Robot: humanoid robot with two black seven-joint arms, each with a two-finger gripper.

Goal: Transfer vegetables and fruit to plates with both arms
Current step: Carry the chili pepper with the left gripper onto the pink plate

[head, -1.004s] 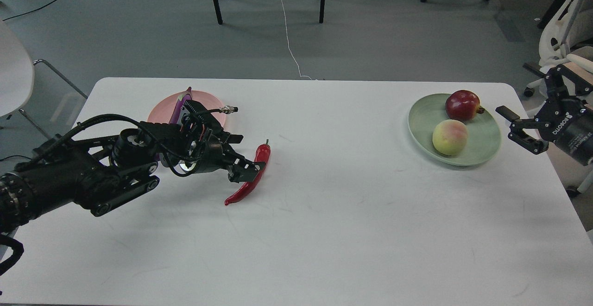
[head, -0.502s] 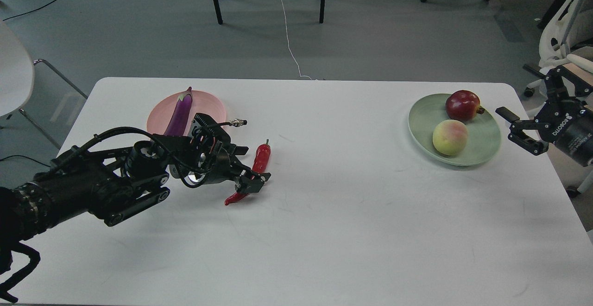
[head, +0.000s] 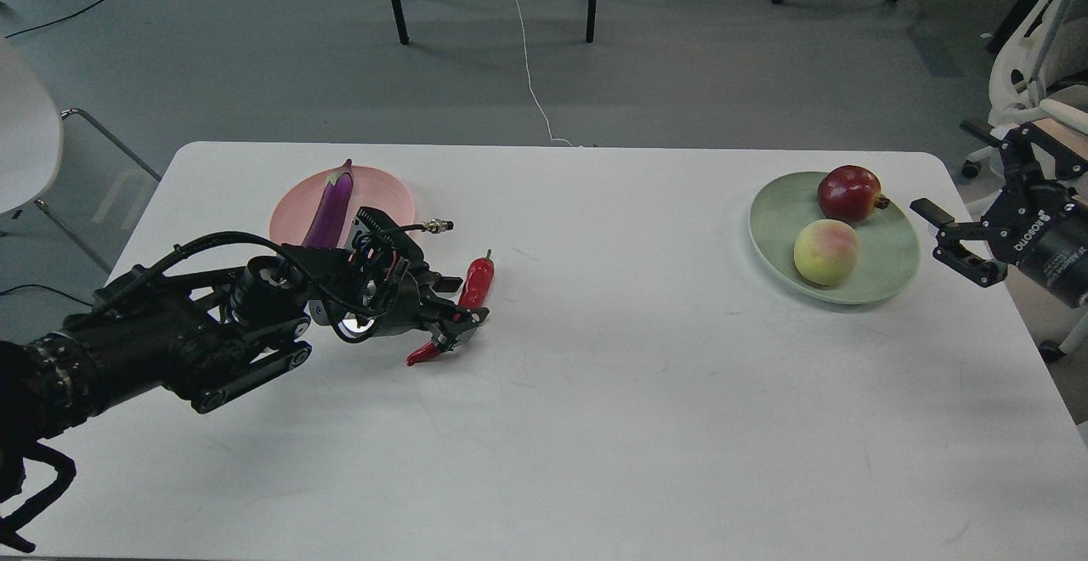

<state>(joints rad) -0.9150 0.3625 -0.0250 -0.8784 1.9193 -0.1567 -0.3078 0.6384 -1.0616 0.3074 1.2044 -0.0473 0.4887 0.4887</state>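
The red chili pepper [head: 478, 282] lies on the white table [head: 646, 391], just right of the pale pink plate [head: 387, 191]. The purple eggplant [head: 330, 208] lies on that plate. My left gripper [head: 453, 310] is closed around the chili's middle, low over the table; the chili's tip sticks out below the fingers. The peach [head: 825, 252] and the dark red fruit [head: 848, 193] sit on the mint green plate [head: 888, 255] at the far right. My right gripper [head: 939, 234] is open and empty, just past that plate's right rim.
A white chair [head: 25, 144] stands off the table's left side. A white office chair [head: 1033, 76] is behind my right arm. Dark chair legs [head: 395, 0] and a white cable [head: 529, 59] are on the floor beyond the table.
My left gripper moved down onto the chili and closed on its middle, uncovering the eggplant. The chili shifted slightly left and up. My right gripper barely moved.
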